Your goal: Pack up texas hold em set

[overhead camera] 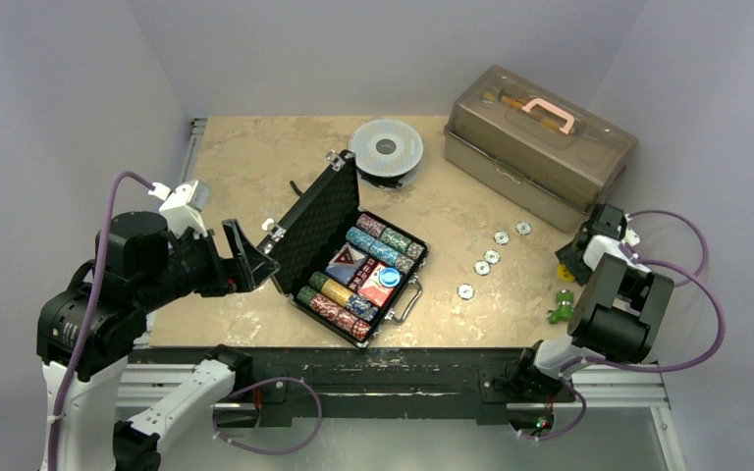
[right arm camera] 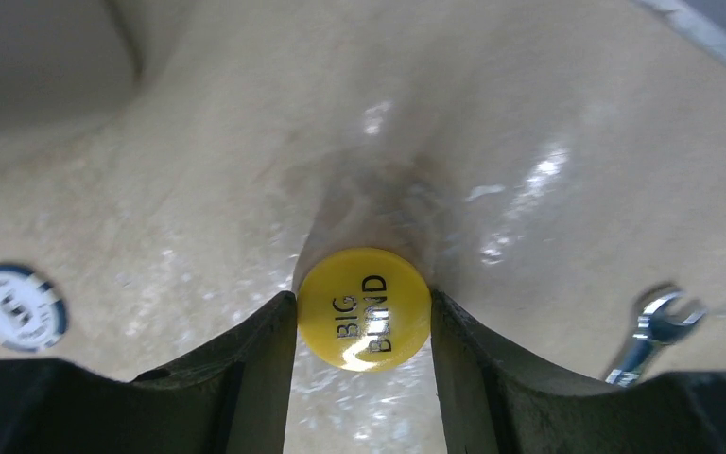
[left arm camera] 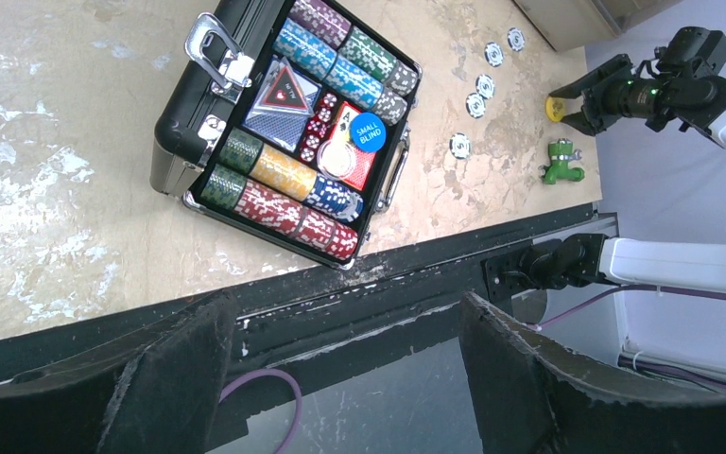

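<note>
The black briefcase (overhead camera: 316, 224) stands open on the table, lid up at the left, its tray filled with rows of poker chips (overhead camera: 378, 245), card decks and a blue "SMALL BLIND" disc (overhead camera: 390, 277); it also shows in the left wrist view (left arm camera: 181, 123). Several loose white chips (overhead camera: 491, 257) lie to its right. My right gripper (right arm camera: 364, 307) is shut on the yellow "BIG BLIND" disc (right arm camera: 364, 310) at the table's right edge, one finger on each side. My left gripper (left arm camera: 345, 307) is open and empty, held over the table's near edge, left of the case.
A translucent brown toolbox with a pink handle (overhead camera: 540, 137) stands at the back right. A round grey spool (overhead camera: 386, 147) sits behind the case lid. A green toy (overhead camera: 562, 309) and a small wrench (right arm camera: 648, 331) lie near my right gripper.
</note>
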`<state>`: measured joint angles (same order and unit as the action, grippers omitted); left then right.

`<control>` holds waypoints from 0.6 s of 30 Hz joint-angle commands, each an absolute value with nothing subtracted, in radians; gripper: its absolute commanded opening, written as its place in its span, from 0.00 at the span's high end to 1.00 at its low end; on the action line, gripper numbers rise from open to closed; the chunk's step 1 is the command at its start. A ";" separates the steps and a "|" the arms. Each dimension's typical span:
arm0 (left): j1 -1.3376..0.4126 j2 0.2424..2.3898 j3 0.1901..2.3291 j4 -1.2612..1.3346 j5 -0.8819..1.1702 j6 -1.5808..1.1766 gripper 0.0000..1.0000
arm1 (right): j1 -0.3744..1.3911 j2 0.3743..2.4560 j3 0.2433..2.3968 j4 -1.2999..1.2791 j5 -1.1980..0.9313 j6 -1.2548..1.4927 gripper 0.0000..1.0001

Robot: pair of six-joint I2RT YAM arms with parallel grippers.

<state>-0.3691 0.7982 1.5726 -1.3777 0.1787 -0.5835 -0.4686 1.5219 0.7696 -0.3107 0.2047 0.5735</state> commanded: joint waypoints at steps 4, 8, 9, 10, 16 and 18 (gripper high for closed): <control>-0.376 0.786 1.572 -1.361 0.192 -0.581 0.17 | -0.350 1.518 0.720 -0.317 0.042 0.699 0.55; -0.375 0.784 1.574 -1.364 0.189 -0.579 0.17 | -0.299 1.499 0.705 -0.303 0.026 0.742 0.56; -0.376 0.782 1.575 -1.366 0.190 -0.577 0.17 | -0.288 1.495 0.703 -0.302 0.025 0.747 0.56; -0.376 0.783 1.577 -1.366 0.189 -0.576 0.17 | -0.283 1.488 0.703 -0.303 0.022 0.750 0.56; -0.376 0.778 1.578 -1.370 0.186 -0.575 0.17 | -0.259 1.440 0.709 -0.334 0.017 0.744 0.56; -0.376 0.776 1.578 -1.370 0.187 -0.577 0.17 | -0.252 1.420 0.703 -0.341 0.009 0.742 0.56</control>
